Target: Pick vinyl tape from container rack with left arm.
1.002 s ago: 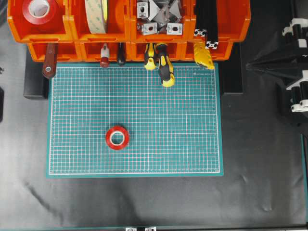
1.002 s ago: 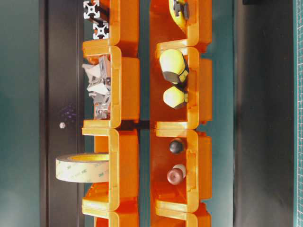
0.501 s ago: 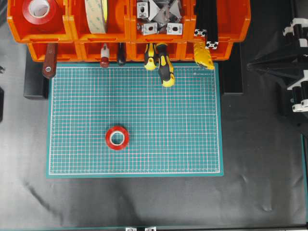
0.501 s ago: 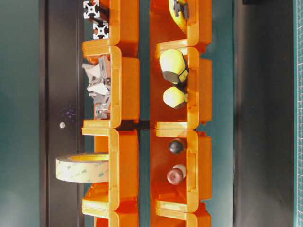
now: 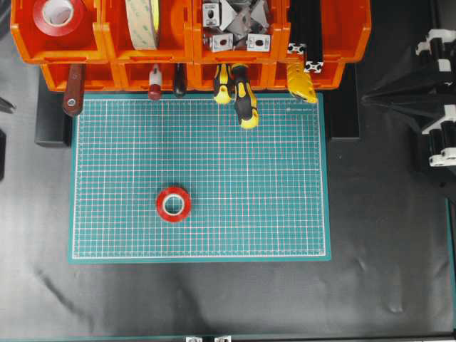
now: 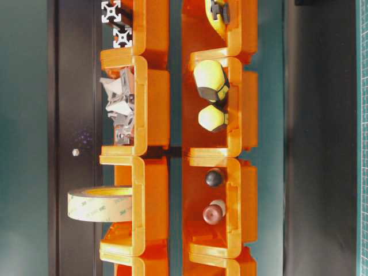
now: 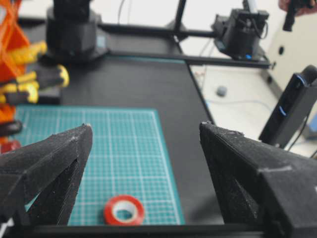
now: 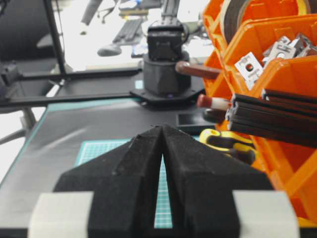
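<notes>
Orange bins, green grid, red ring

Bright orange container rack (image 5: 107, 43); glossy red vinyl tape (image 5: 173, 204) with white core on a green, white-gridded cutting mat (image 5: 249, 192); black bench (image 5: 385, 271); yellow-and-black screwdriver handles (image 5: 242, 96).

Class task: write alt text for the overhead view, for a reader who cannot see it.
A red vinyl tape roll lies flat on a green cutting mat, apart from an orange container rack along the top edge. A second red roll sits in the rack's top-left bin, beside a cream tape roll.
</notes>
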`<action>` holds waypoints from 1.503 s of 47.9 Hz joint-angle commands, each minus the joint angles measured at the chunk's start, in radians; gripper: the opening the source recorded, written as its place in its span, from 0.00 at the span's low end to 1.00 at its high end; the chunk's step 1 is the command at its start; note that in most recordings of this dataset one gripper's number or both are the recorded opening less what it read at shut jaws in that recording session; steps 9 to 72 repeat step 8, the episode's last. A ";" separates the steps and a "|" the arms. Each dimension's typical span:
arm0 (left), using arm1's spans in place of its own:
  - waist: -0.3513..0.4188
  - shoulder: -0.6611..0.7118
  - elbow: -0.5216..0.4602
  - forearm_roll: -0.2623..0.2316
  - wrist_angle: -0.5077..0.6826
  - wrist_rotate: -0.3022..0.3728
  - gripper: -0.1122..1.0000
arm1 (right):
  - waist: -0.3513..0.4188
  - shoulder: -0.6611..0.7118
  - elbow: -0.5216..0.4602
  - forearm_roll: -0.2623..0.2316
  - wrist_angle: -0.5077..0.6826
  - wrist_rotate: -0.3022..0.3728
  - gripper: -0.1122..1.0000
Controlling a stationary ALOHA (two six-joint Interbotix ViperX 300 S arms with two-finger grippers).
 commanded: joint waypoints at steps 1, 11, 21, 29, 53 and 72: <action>0.002 0.018 0.000 0.000 -0.012 -0.021 0.86 | 0.029 0.000 -0.018 0.000 -0.023 -0.009 0.10; 0.002 0.043 0.015 0.000 -0.021 -0.011 0.86 | 0.032 -0.006 -0.021 -0.005 -0.037 -0.015 0.10; 0.002 0.043 0.015 0.000 -0.021 -0.011 0.86 | 0.032 -0.006 -0.021 -0.005 -0.037 -0.015 0.10; 0.002 0.043 0.015 0.000 -0.021 -0.011 0.86 | 0.032 -0.006 -0.021 -0.005 -0.037 -0.015 0.10; 0.002 0.043 0.015 0.000 -0.021 -0.011 0.86 | 0.032 -0.006 -0.021 -0.005 -0.037 -0.015 0.10; 0.002 0.043 0.015 0.000 -0.021 -0.011 0.86 | 0.032 -0.006 -0.021 -0.005 -0.037 -0.015 0.10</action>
